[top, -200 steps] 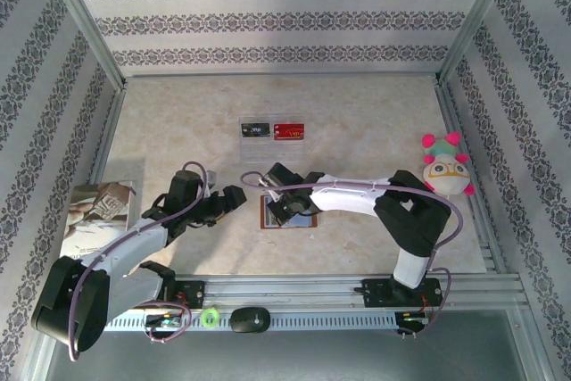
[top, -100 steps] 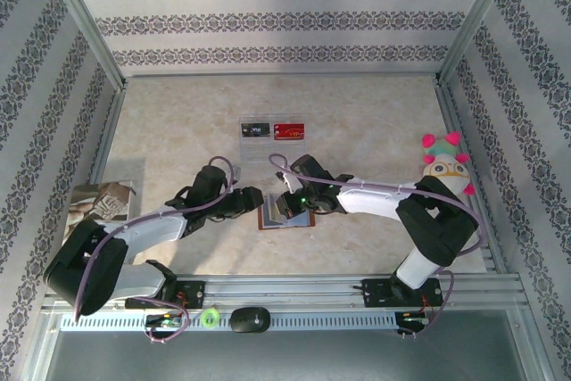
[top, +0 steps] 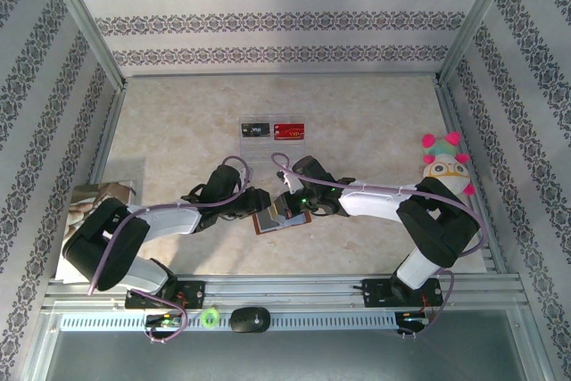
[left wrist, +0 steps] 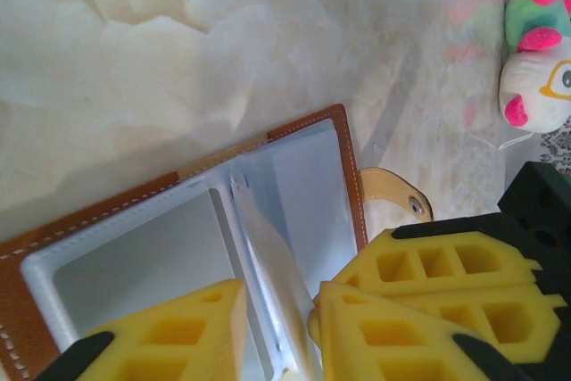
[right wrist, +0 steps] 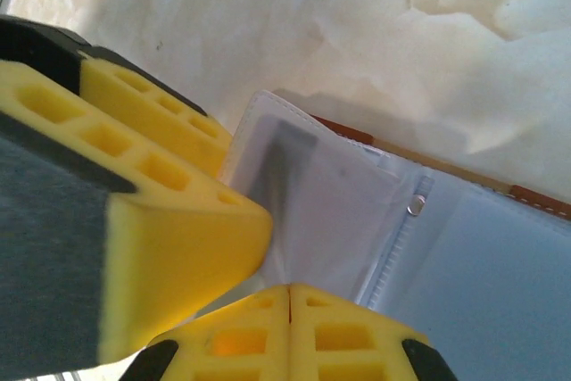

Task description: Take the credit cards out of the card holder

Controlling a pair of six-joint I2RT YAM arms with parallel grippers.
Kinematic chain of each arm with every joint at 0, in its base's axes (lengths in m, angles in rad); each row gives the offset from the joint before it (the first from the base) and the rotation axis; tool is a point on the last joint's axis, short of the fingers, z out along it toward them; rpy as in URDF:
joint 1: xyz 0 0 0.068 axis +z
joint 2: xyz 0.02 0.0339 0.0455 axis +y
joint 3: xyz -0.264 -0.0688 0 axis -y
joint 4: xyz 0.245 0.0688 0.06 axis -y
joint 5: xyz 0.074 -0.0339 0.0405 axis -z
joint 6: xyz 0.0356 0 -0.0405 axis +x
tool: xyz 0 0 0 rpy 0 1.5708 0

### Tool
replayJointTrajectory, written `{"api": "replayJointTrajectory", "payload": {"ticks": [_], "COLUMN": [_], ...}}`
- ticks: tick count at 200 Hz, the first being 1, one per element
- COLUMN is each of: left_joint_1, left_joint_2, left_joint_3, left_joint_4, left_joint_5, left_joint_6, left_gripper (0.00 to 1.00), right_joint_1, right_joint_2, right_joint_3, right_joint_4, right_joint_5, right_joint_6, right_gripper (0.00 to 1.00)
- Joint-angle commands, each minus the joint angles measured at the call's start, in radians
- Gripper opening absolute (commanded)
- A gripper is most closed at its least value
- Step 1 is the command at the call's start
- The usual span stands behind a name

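The card holder (top: 278,220), a brown wallet with grey-blue lining, lies open near the table's front middle. Both grippers meet over it. In the left wrist view a pale inner leaf (left wrist: 268,265) of the card holder (left wrist: 308,176) stands up between my left gripper (left wrist: 277,314)'s yellow fingers, which are narrowly apart around it. My left gripper (top: 257,203) reaches in from the left. My right gripper (top: 287,205) is shut, its tips (right wrist: 290,292) down at the lining (right wrist: 339,211), the edge of the pale leaf between them. A black credit card (top: 256,129) and a red one (top: 288,131) lie flat farther back.
A plush toy (top: 446,167) sits at the right edge, also in the left wrist view (left wrist: 540,60). A printed booklet (top: 94,207) lies at the left. A metal rail (top: 294,290) runs along the front; patterned walls close in the other sides.
My left arm has swung right onto the card holder and its jaws have narrowed from wide open. My right gripper has stayed shut and shifted slightly on the holder, which has turned a little.
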Motion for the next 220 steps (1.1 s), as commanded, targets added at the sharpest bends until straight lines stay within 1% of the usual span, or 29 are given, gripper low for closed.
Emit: {"api": "replayJointTrajectory", "payload": {"ticks": [1,23,29,32,33,39,45,53,63,76,87,95,108,131,153,163,181,187,193,204,213,220], "left_joint_1": [-0.02,-0.02,-0.02,-0.02,-0.02,-0.02,-0.02,-0.02,-0.019,-0.017,-0.015,-0.012,-0.007,0.003,0.014,0.015,0.014,0.013,0.009,0.001,-0.009,-0.017], "left_joint_2": [0.015,0.017,0.014,0.012,0.011,0.007,0.004,-0.003,-0.011,-0.024,-0.033,-0.039,-0.048,-0.061,-0.075,-0.075,-0.051,-0.042,-0.032,-0.023,-0.017,-0.013], "left_joint_3": [0.024,0.021,0.021,0.022,0.022,0.021,0.021,0.024,0.027,0.029,0.031,0.031,0.035,0.045,0.053,0.06,0.074,0.078,0.082,0.087,0.095,0.105], "left_joint_4": [0.043,0.038,0.034,0.031,0.031,0.024,0.019,0.009,-0.01,-0.027,-0.04,-0.052,-0.067,-0.1,-0.13,-0.131,-0.109,-0.093,-0.079,-0.061,-0.061,-0.064], "left_joint_5": [-0.012,-0.016,-0.019,-0.019,-0.019,-0.023,-0.025,-0.029,-0.032,-0.034,-0.034,-0.032,-0.029,-0.018,-0.013,-0.006,0.029,0.045,0.056,0.069,0.072,0.073], "left_joint_6": [-0.004,-0.009,-0.01,-0.01,-0.01,-0.01,-0.01,-0.007,-0.002,0.001,0.001,0.001,0.002,0.006,0.015,0.016,0.008,0.004,-0.004,-0.011,-0.01,-0.009], "left_gripper": [0.17,0.03,0.0,0.0,0.0,0.0,0.0,0.0,0.0,0.0,0.0,0.0,0.0,0.0,0.0,0.0,0.0,0.07,0.11,0.26,0.34,0.37], "right_joint_1": [-0.002,-0.003,-0.002,-0.001,-0.001,-0.001,-0.002,-0.001,-0.003,-0.007,-0.015,-0.02,-0.021,-0.02,-0.008,-0.004,-0.002,-0.001,0.001,0.001,0.0,0.001], "right_joint_2": [-0.022,-0.02,-0.023,-0.025,-0.026,-0.032,-0.04,-0.055,-0.078,-0.11,-0.131,-0.134,-0.122,-0.083,-0.047,-0.03,0.009,0.02,0.028,0.031,0.026,0.021], "right_joint_3": [-0.013,-0.012,-0.012,-0.012,-0.012,-0.013,-0.014,-0.016,-0.022,-0.028,-0.033,-0.023,-0.005,0.007,0.023,0.026,0.023,0.022,0.018,0.008,-0.001,-0.003], "right_joint_4": [0.035,0.027,0.02,0.018,0.015,0.006,-0.004,-0.024,-0.045,-0.09,-0.117,-0.172,-0.249,-0.317,-0.371,-0.374,-0.346,-0.333,-0.319,-0.291,-0.269,-0.259], "right_joint_5": [-0.023,-0.014,-0.006,-0.004,0.0,0.017,0.033,0.063,0.099,0.166,0.197,0.234,0.287,0.328,0.399,0.404,0.366,0.351,0.34,0.329,0.32,0.317], "right_joint_6": [0.018,0.018,0.022,0.023,0.024,0.023,0.024,0.024,0.023,0.029,0.034,0.037,0.034,0.025,0.017,0.01,0.021,0.028,0.037,0.054,0.063,0.07], "right_gripper": [0.0,0.0,0.06,0.09,0.12,0.21,0.26,0.31,0.33,0.33,0.33,0.32,0.3,0.2,0.2,0.2,0.17,0.16,0.15,0.15,0.15,0.15]}}
